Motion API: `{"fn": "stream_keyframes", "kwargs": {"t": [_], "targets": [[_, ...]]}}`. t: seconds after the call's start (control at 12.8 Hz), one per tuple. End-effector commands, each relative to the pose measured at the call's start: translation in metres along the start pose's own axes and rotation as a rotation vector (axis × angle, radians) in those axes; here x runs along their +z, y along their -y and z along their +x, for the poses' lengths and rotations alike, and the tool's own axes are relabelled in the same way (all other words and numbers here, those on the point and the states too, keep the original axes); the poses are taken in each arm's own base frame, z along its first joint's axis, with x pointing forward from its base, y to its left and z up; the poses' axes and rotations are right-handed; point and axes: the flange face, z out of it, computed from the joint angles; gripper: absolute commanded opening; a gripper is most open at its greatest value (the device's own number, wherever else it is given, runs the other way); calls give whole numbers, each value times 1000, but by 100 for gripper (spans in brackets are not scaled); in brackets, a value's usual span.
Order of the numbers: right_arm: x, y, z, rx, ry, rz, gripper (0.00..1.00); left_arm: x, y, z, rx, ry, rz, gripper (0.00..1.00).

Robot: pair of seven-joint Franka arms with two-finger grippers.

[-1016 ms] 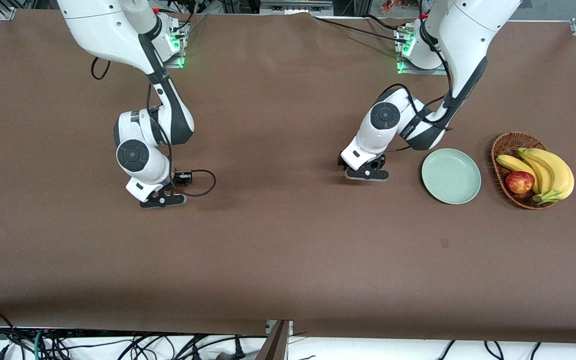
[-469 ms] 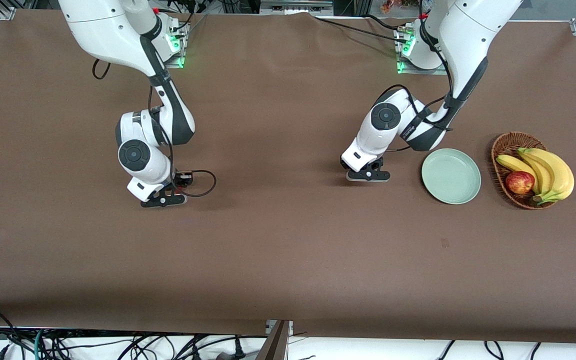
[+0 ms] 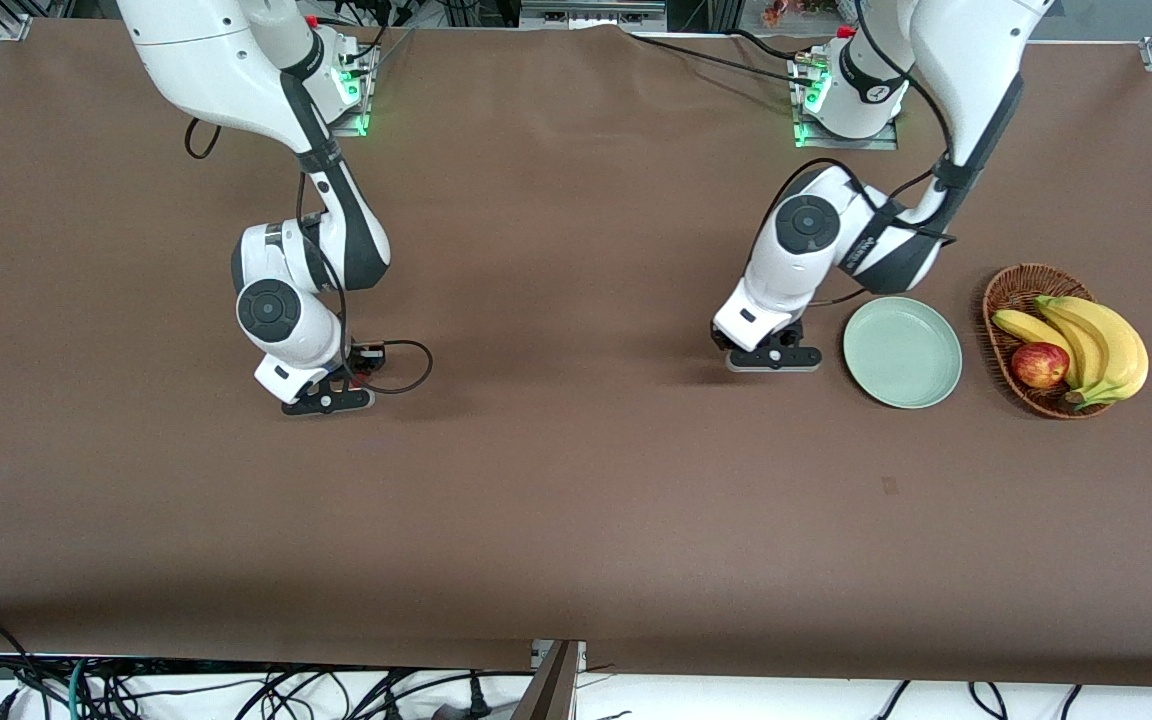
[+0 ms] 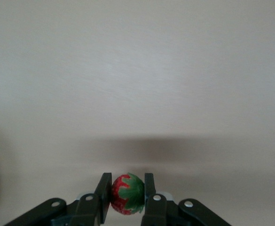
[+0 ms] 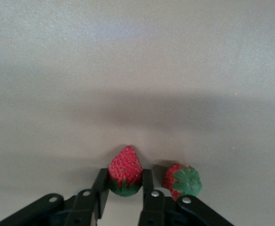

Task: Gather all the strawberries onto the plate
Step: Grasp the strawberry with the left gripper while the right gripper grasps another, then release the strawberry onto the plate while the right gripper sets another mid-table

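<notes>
My left gripper (image 3: pixel 774 358) is low over the table beside the pale green plate (image 3: pixel 902 352), on the side toward the right arm's end. In the left wrist view it (image 4: pixel 127 181) is shut on a strawberry (image 4: pixel 127 194). My right gripper (image 3: pixel 327 400) is down at the table near the right arm's end. In the right wrist view it (image 5: pixel 125 176) is shut on a second strawberry (image 5: pixel 125 170). A third strawberry (image 5: pixel 182 181) lies on the table just beside its fingers. The strawberries are hidden in the front view. The plate is bare.
A brown wicker basket (image 3: pixel 1011 290) with bananas (image 3: pixel 1096 340) and a red-yellow apple (image 3: pixel 1039 364) stands beside the plate at the left arm's end. A black cable (image 3: pixel 406 365) loops by the right gripper.
My left arm has moved toward the plate with its strawberry. The right arm has hardly moved.
</notes>
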Motion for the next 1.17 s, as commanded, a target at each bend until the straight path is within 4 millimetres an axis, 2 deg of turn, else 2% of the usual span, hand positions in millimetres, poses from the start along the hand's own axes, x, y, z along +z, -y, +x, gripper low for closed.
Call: {"fn": "stream_keyframes", "kwargs": {"t": [0.0,0.16,0.39,0.55,0.62,0.7,0.94,1.09], "targets": [[-1,1,-3,-9,-11,19,21,-11,64,18,58,50,-3,15],[-11,7,1,-11,-21,25,20,-11,128,33,89,84,-27,15],[-38,30,12,24,-37,111,20,-1,213,43,126,98,-43,15],[-58,63,23,53,-52,199,20,11,254,40,118,128,-43,15],[-66,82,27,96,-61,231,20,20,267,38,117,143,-43,15],[-73,111,33,130,-71,252,20,30,278,35,120,163,-40,15],[-86,202,45,273,-86,313,20,56,290,26,121,212,-40,17],[-90,269,45,404,-82,368,20,62,294,24,128,223,-41,21]]}}
